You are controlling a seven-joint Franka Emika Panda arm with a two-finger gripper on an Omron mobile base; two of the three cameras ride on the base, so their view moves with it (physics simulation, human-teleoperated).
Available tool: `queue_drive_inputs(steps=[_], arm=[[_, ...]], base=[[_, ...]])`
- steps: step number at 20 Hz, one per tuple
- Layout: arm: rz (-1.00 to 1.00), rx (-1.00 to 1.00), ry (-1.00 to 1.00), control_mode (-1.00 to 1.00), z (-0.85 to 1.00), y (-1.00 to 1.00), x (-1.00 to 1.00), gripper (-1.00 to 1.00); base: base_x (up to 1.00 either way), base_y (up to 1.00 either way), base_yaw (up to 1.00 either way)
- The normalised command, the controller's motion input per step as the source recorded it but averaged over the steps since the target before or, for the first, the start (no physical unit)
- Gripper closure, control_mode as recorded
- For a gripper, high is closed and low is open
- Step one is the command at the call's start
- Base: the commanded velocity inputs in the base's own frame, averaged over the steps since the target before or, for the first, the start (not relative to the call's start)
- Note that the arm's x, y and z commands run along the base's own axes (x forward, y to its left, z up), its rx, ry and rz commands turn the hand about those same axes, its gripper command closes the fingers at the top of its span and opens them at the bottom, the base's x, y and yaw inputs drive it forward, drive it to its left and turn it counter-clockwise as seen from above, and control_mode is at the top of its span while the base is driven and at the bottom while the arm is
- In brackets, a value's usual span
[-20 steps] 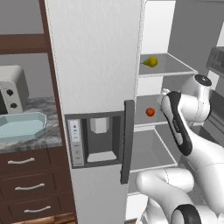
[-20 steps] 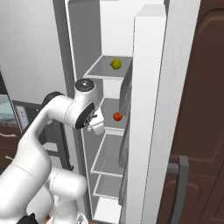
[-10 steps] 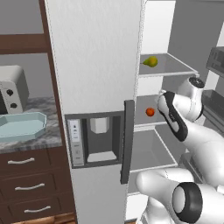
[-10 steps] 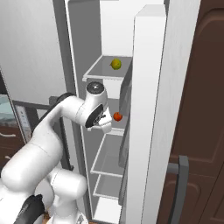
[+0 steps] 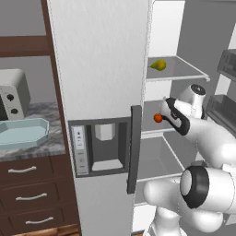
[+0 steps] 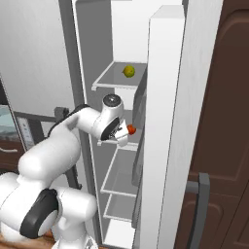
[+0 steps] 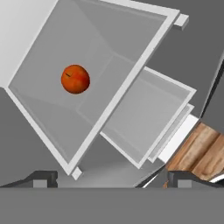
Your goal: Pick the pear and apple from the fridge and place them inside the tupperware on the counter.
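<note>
Apple [image 7: 75, 79] at your ten o'clock, pear [image 5: 159, 65] shelved above; tupperware [image 5: 23, 132] seemingly empty. Gripper [image 7: 111, 178] spread, holding nothing. Both picks remain.

The apple [image 7: 75, 79] is red-orange, the pear [image 5: 159, 65] yellow-green. The fridge [image 5: 101, 69] is white-grey with a dark handle [image 5: 134, 148]. The tray [image 5: 23, 132] is pale blue on a grey marbled surface [image 5: 46, 146] over dark brown drawers [image 5: 32, 184].

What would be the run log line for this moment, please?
gripper: open, short of apple | apple: on fridge shelf | pear: shelf above
</note>
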Motion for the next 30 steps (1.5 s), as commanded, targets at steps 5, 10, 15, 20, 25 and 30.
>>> queue_drive_inputs(steps=[5, 10, 15, 20, 25, 30], arm=[[0.00, 0.02, 0.00, -1.00, -0.22, -0.08, 0.46, -1.00], [0.00, 0.03, 0.00, -1.00, -0.18, -0.12, 0.38, -1.00], [0.00, 0.04, 0.00, -1.00, -0.14, -0.09, 0.40, -1.00], [0.00, 0.02, 0.00, -1.00, -0.16, -0.07, 0.37, -1.00], [-0.03, 0.00, 0.00, -1.00, -0.18, -0.01, 0.35, -1.00], [-0.01, 0.00, 0.00, -1.00, -0.19, -0.01, 0.28, -1.00]], base=[[0.00, 0.00, 0.00], [0.00, 0.00, 0.00], [0.00, 0.00, 0.00], [0.00, 0.00, 0.00], [0.00, 0.00, 0.00], [0.00, 0.00, 0.00]])
